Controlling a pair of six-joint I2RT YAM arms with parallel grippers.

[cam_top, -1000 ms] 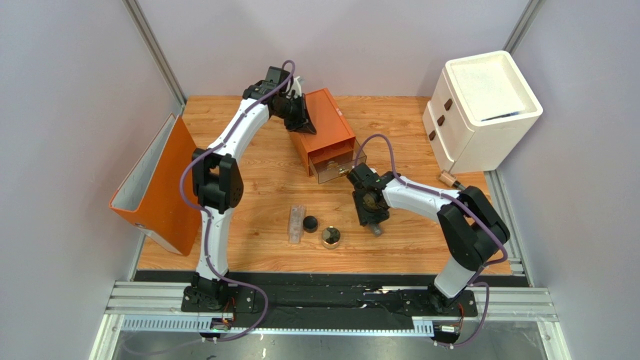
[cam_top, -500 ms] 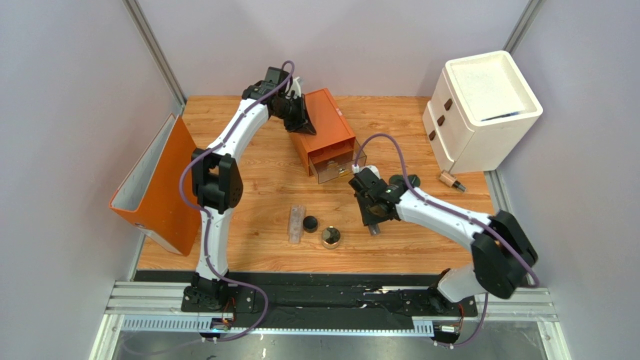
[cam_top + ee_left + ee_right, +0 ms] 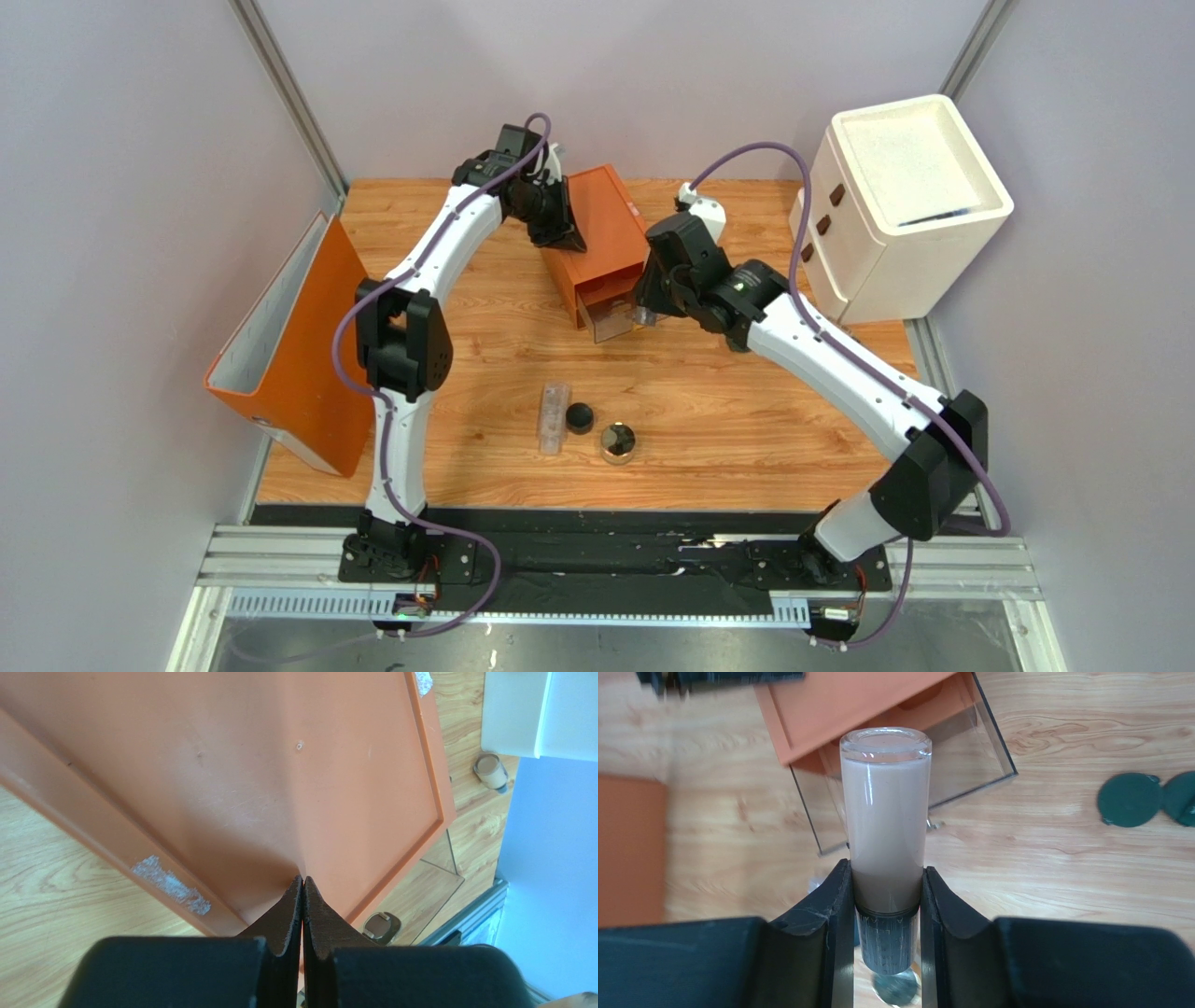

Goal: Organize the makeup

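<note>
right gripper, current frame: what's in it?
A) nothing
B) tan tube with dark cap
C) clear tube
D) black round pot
B: the right wrist view shows the right gripper clamped on the tan tube, with its dark cap low between the fingers. In the top view, the clear tube and black pot lie on the table, away from that gripper.

A robot test cell in a laboratory is shown. A wooden worktop (image 3: 730, 420) is enclosed on three sides by plain pale-lilac panels (image 3: 126, 210), framed by bare metal posts (image 3: 288, 98) at the far corners. A left arm (image 3: 421, 280) and a right arm (image 3: 842, 371) are bolted to a slotted aluminium rail (image 3: 617, 567) at the near edge, purple cables (image 3: 758, 154) looped along them. A few makeup pieces (image 3: 578, 417) are laid on the bare wood.
</note>
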